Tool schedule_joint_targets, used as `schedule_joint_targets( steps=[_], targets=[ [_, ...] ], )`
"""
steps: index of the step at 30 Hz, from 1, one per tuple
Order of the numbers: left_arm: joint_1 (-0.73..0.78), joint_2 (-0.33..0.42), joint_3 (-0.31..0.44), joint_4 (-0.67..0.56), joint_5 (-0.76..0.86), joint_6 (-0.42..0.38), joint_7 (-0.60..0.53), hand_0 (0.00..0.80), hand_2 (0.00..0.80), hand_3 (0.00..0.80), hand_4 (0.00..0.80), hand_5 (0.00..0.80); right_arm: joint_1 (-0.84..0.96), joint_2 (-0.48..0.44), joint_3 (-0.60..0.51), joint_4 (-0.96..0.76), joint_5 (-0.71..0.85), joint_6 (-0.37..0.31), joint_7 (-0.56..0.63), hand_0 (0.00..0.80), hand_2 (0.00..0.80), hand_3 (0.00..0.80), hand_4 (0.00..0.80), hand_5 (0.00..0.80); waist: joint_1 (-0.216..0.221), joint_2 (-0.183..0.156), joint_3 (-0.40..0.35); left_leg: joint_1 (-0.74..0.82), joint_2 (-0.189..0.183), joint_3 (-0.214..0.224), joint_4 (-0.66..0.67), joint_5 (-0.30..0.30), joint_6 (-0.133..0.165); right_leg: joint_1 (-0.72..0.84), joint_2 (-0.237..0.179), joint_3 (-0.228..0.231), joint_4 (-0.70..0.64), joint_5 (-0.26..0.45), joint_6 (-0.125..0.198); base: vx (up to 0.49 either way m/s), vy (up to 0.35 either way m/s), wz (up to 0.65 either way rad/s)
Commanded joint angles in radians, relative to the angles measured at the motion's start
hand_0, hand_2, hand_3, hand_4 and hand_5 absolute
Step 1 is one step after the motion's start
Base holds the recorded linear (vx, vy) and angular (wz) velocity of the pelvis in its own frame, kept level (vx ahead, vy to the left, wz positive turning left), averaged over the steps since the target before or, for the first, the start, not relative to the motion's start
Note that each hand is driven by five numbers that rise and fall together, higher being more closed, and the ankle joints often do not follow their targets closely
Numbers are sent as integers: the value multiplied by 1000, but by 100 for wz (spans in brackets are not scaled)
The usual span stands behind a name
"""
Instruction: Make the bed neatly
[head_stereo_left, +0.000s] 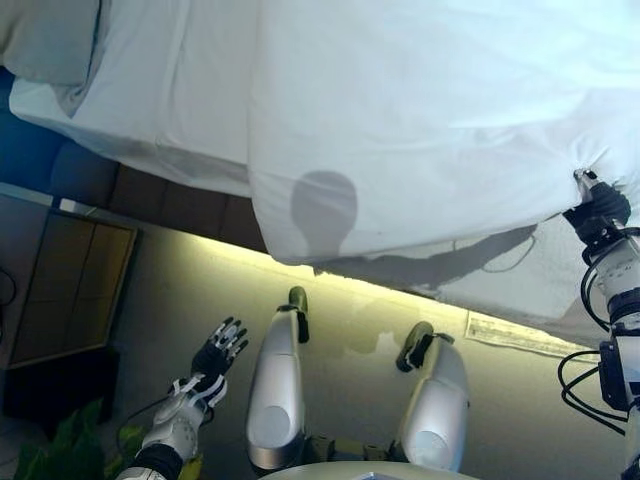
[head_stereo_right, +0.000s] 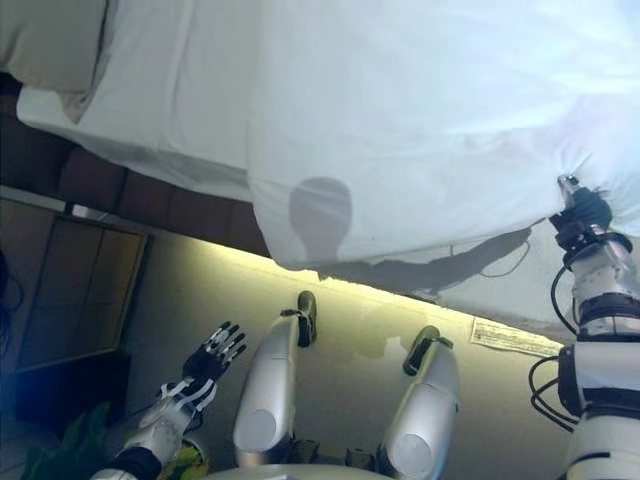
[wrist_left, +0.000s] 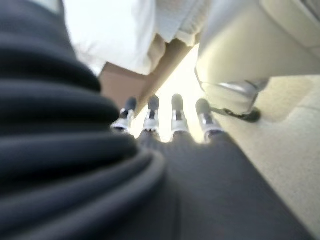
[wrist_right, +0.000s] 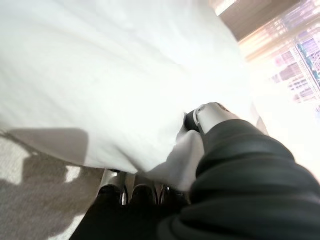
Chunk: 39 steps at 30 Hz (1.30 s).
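The right hand (head_stereo_left: 597, 207) pinched the duvet (head_stereo_left: 430, 120) edge, cloth spreading away leftward; the left hand (head_stereo_left: 218, 350) hung spread, well apart.

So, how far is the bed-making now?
Done: the white duvet already covers most of the bed. In hand: the right hand pinches the duvet's edge, which bunches at the grip. The left hand hangs open, low, away from the bed. Left: the hanging edge is uneven, and a pillow lies at the corner.
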Motion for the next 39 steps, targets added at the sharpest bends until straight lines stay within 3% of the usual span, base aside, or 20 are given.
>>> schedule_joint_targets(
  steps=[1,4,6,10,13,17,22,32,36,39],
  targets=[
    [70,34,9,29,47,-14,-29,0,0,0,0,0,14,-8,-43,-53,12,-26,59,800,800,800,800,800,14,-62,-98,105,62,-2,-66,5,-33,67,-3,-34,-176,152,8,17,9,-8],
    [71,38,18,9,57,-25,-47,0,0,0,0,0,41,5,-45,-72,25,-14,72,800,800,800,800,800,10,-71,-127,175,68,16,-132,26,-42,144,17,-47,-259,171,15,102,2,-3],
    [52,58,23,-73,41,-23,-40,0,0,0,0,0,73,25,-53,-102,40,-8,74,800,800,800,800,800,4,-77,-158,231,71,26,-187,47,-49,207,37,-53,-328,189,23,119,-10,-7],
    [-20,94,20,-212,52,45,29,0,0,0,0,0,85,70,-56,-155,93,-20,51,800,800,800,800,800,-3,-85,-198,298,74,35,-249,65,-56,284,66,-54,-415,209,30,91,-32,1],
    [-107,111,-5,-245,61,120,69,0,0,0,0,0,67,107,-35,-190,95,0,14,800,800,800,800,800,-19,-93,-232,351,79,46,-304,83,-63,339,85,-59,-477,225,31,63,-17,-6],
    [-205,90,-52,-226,49,223,13,0,0,0,0,0,26,133,14,-176,72,27,1,800,800,800,800,800,-39,-94,-279,423,83,69,-370,101,-69,409,106,-64,-549,237,34,91,15,-5],
    [-291,73,-145,-167,82,407,-148,0,0,0,0,0,-3,147,71,-183,50,43,-17,800,800,800,800,800,-68,-88,-317,477,101,99,-405,111,-79,454,120,-64,-582,242,39,100,1,-11],
    [-434,-2,-272,4,167,710,-235,0,0,0,0,0,-21,204,171,-287,64,57,-76,800,800,800,800,800,-127,-108,-339,517,129,136,-413,110,-86,471,152,-32,-595,236,47,72,-64,-15],
    [-434,-78,-251,65,-87,863,-169,0,0,0,0,0,-16,223,196,-316,94,46,-84,800,800,800,800,800,-139,-128,-329,504,149,146,-384,103,-87,462,163,-22,-583,228,41,16,-134,-17],
    [-399,-156,-200,127,-269,893,-105,0,0,0,0,0,-3,242,190,-317,115,47,-75,800,800,800,800,800,-141,-155,-327,494,169,148,-352,90,-91,465,175,-15,-574,222,34,89,-193,-12]
  ],
)
